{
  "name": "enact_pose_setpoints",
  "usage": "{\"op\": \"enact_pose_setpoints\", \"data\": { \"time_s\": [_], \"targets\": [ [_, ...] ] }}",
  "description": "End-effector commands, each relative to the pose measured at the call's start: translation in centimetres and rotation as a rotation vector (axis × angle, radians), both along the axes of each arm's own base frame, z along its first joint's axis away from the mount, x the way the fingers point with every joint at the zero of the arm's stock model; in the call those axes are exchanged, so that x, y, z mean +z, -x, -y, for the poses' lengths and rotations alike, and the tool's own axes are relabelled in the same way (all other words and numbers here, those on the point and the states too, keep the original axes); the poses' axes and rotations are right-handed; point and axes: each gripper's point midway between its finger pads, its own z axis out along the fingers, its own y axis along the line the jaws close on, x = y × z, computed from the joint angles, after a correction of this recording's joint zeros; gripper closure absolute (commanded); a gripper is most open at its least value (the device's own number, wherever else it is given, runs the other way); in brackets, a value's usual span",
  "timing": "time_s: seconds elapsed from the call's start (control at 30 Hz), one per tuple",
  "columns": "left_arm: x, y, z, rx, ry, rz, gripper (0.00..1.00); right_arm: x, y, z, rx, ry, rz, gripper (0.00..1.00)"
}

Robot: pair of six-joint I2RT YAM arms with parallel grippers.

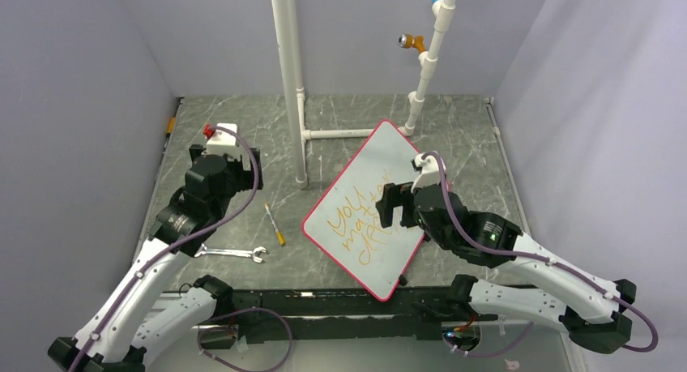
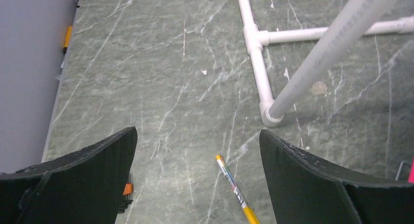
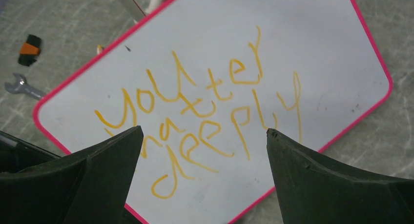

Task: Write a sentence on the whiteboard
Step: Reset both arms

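Note:
The whiteboard (image 1: 387, 149), pale with a red rim, lies tilted like a diamond on the green marble table. The sentence (image 1: 356, 226) is written on it in orange-yellow marker in slanted lines. In the right wrist view the whiteboard (image 3: 317, 38) fills the frame and the sentence (image 3: 205, 112) reads roughly "you matter deeply". My right gripper (image 1: 394, 203) (image 3: 204, 131) hovers open over the board's near half, holding nothing. My left gripper (image 1: 227, 165) (image 2: 197, 130) is open and empty, raised above the table. A yellow-capped marker (image 1: 275, 224) (image 2: 237, 190) lies on the stone below it.
A white PVC pipe frame (image 1: 290, 80) (image 2: 312, 63) stands upright between the arms at the back. A steel wrench (image 1: 231, 253) (image 3: 19, 86) lies near the left arm's base. A small hex key set with an orange tag (image 2: 126, 191) (image 3: 29, 49) rests on the table.

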Motion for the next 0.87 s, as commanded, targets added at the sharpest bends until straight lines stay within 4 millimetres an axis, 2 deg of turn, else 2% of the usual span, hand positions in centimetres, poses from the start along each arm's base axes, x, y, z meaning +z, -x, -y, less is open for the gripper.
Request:
{"op": "enact_pose_setpoints", "data": {
  "time_s": [0.0, 0.17, 0.37, 0.6, 0.83],
  "targets": [
    [1.0, 0.2, 0.3, -0.063, 0.010, 0.119, 0.01, -0.7, 0.7, 2.3, -0.062, -0.033, 0.003, 0.00],
    [1.8, 1.1, -0.2, -0.061, 0.022, 0.165, 0.01, -1.0, 1.5, 3.5, -0.052, -0.085, 0.030, 0.00],
    [1.5, 1.3, -0.4, -0.055, 0.016, 0.163, 0.01, -0.7, 1.9, 4.4, -0.058, -0.127, 0.060, 0.00],
    [1.1, 1.2, -0.5, -0.051, 0.006, 0.146, 0.00, -0.2, 1.8, 4.7, -0.079, -0.164, 0.077, 0.00],
    [1.3, 1.3, -0.6, -0.051, 0.008, 0.158, 0.01, -0.6, 1.7, 3.9, -0.048, -0.130, 0.057, 0.00]
  ]
}}
